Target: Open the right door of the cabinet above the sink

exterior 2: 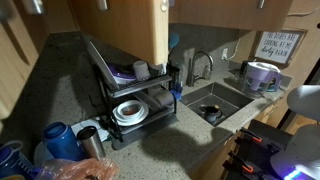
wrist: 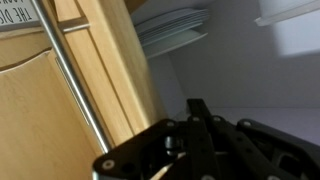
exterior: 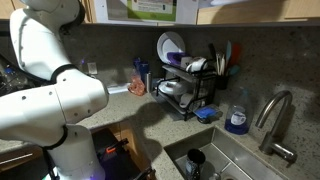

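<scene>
In an exterior view one pale tan door (exterior 2: 135, 30) of the cabinet stands swung out above the dish rack. The wrist view shows that door's edge (wrist: 122, 70) and its metal bar handle (wrist: 75, 85) at the left. To their right the cabinet's inside is open to view, with stacked plates (wrist: 172, 28) on a shelf. My gripper (wrist: 196, 106) is shut with nothing between its fingers; it sits just right of the door edge, apart from the handle. The sink (exterior: 235, 160) (exterior 2: 215, 100) with its curved faucet (exterior: 272, 120) (exterior 2: 200, 65) lies below. Neither exterior view shows the gripper.
A black dish rack (exterior: 185, 85) (exterior 2: 130, 95) with plates and bowls stands on the counter beside the sink. A blue container (exterior: 237, 120) sits near the faucet. Blue bottles (exterior 2: 60, 140) crowd the counter corner. A sign (exterior 2: 278, 47) hangs on the wall. My white arm (exterior: 50, 95) fills the left.
</scene>
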Tool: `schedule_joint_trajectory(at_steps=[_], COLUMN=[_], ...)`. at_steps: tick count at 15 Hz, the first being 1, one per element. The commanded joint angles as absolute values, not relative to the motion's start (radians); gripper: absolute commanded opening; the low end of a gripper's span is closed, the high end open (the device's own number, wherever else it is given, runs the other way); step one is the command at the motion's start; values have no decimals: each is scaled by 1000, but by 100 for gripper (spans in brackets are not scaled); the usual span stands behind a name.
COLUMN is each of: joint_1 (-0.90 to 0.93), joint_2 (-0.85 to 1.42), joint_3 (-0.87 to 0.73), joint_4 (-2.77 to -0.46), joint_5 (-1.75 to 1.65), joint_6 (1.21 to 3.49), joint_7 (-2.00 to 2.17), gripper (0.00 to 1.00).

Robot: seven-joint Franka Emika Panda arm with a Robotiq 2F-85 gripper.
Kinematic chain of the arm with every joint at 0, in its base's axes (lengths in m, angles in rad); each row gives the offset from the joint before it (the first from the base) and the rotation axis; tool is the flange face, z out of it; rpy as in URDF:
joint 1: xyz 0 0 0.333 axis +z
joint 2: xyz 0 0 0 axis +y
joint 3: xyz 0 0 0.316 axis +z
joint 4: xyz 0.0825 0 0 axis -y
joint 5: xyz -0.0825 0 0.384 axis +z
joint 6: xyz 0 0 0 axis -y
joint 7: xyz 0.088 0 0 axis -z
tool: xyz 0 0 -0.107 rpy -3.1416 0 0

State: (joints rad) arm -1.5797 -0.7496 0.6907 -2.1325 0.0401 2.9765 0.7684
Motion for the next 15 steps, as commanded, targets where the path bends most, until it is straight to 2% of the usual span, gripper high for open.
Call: schedule_joint_trajectory(at_steps=[1,13,14,15], joint_1=[-1626,-1626,-1559,-1560], joint_2=[-762,-843,-863,-874], joint_3=[604,529,588,578], joint_4=[-2196,-2288,-2255,-2265], joint_5=[3,-31,4,3], joint_6=[2953,2956,2974,2972], joint_7=[733,714,758,748], gripper=[0,0,1,1])
